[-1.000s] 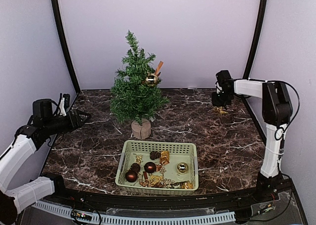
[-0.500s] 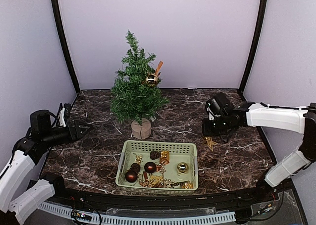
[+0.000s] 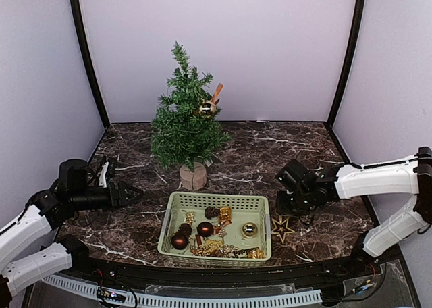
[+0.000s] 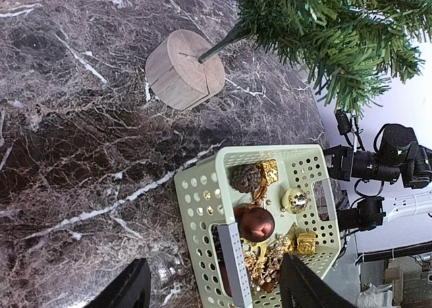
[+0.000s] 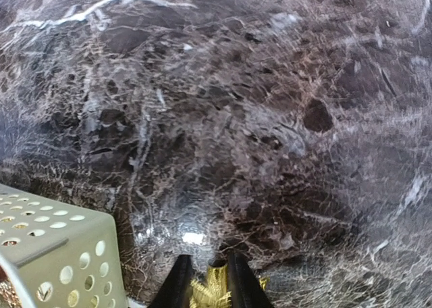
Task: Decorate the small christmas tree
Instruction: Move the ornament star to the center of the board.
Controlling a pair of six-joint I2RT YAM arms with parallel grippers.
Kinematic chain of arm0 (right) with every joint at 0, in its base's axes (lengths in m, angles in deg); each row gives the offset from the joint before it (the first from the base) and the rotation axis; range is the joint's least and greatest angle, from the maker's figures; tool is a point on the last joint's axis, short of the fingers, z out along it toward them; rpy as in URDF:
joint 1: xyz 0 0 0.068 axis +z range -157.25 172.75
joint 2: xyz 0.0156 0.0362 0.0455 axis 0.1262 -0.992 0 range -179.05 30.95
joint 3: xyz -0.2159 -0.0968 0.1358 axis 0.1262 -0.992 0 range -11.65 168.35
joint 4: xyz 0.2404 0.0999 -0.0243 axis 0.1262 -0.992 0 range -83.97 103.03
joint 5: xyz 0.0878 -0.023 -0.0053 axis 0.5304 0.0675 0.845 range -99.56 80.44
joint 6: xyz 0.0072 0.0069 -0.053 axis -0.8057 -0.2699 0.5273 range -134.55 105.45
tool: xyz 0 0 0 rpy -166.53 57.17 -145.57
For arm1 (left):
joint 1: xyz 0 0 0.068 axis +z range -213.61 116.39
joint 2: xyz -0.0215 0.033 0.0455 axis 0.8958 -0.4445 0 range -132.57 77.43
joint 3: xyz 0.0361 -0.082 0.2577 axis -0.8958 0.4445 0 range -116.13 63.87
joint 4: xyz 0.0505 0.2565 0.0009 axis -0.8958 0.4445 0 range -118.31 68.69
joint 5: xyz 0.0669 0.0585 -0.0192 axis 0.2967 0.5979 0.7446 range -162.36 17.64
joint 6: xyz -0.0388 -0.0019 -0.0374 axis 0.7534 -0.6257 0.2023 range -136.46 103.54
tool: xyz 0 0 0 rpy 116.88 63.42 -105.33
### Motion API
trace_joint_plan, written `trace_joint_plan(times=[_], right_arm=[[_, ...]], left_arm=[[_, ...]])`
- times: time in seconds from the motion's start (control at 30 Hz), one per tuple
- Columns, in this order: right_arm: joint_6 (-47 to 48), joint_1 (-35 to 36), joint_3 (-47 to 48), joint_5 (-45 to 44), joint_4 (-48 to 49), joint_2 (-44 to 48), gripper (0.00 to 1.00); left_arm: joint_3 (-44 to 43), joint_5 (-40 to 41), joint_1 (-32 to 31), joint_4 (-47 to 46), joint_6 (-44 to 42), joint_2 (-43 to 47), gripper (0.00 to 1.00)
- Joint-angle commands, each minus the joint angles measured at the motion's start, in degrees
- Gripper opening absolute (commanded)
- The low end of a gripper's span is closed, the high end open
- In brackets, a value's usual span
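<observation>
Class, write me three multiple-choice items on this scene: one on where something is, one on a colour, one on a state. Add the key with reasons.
1. Relative to the tree, the basket stands:
A. behind it
B. to its left
C. in front of it

2. The ball hanging on the tree is:
A. blue
B. gold
C. white

3. The left hand is:
A. open and empty
B. shut on a bauble
C. shut on a branch

Key:
1 C: the top view shows the basket nearer than the tree's stump.
2 B: the ball shines gold against the green needles.
3 A: its wrist view shows the fingers wide apart with nothing between them.
</observation>
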Motion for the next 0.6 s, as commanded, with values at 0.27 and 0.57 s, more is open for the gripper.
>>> trace_joint_plan(times=[0.27,0.57], right_arm=[[5.29,1.15,6.93,-4.8,-6.24,8.93,0.55],[15.58,12.69,15.88,7.94,1.33,7.21,0.54]], left_arm=[[2.04,2.46,-9.88,-6.07,4.49,-6.64,0.68],[2.92,1.95,-16.32,-13.02,7.22,-12.31,0.73]])
